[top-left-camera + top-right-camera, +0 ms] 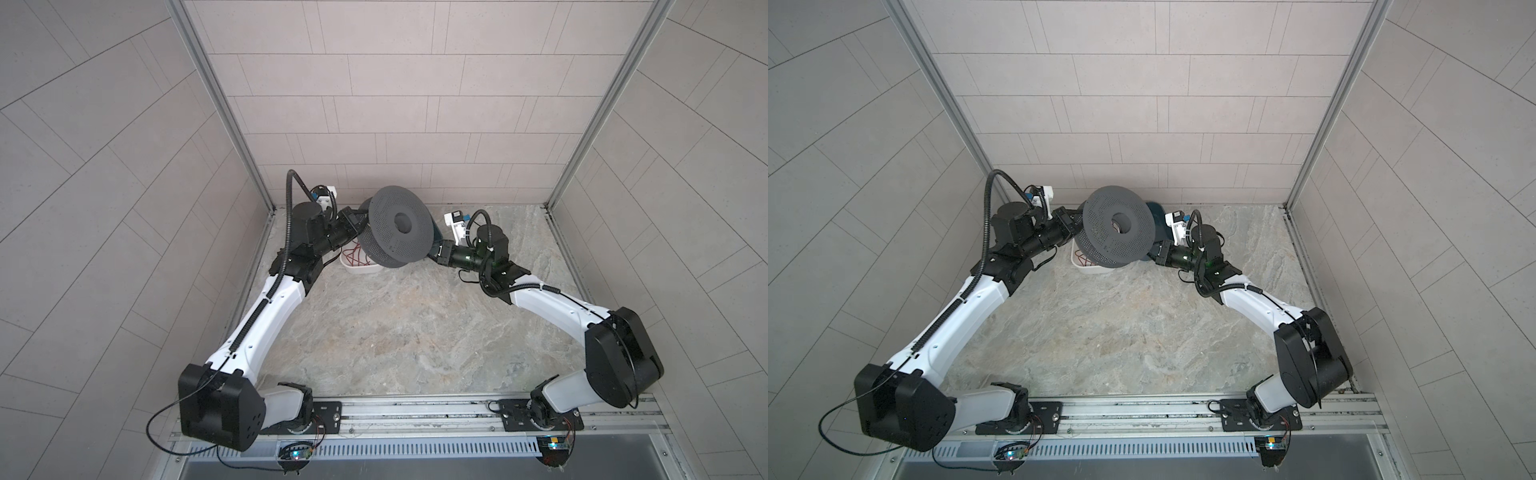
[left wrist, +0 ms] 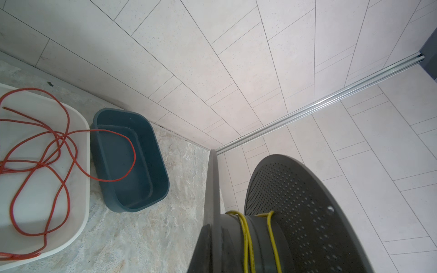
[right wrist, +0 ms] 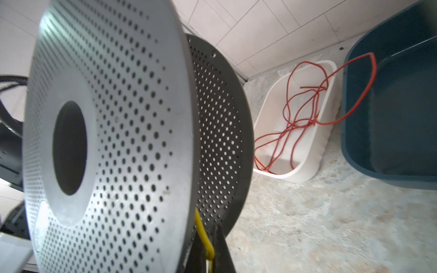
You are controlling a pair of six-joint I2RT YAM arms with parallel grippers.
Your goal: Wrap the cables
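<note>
Yellow cable [image 2: 246, 236] is the whole story here. A few turns sit on the hub of the dark grey spool [image 1: 395, 232], which hangs above the tabletop [image 1: 415, 332] at about 12 o'clock in both top views. Your left gripper [image 2: 214, 245] looks clenched on the spool's flange from 9 o'clock, though its fingers are mostly hidden. Your right gripper [image 3: 208, 255] is pinched on the cable's free run at the spool's 4 o'clock edge, so that arm's nearer. The hub axis tips up toward the camera, so I'd guess the next loop circles it between the flanges. Red cable [image 2: 47, 146] lies in the white tray [image 2: 85, 141].
</note>
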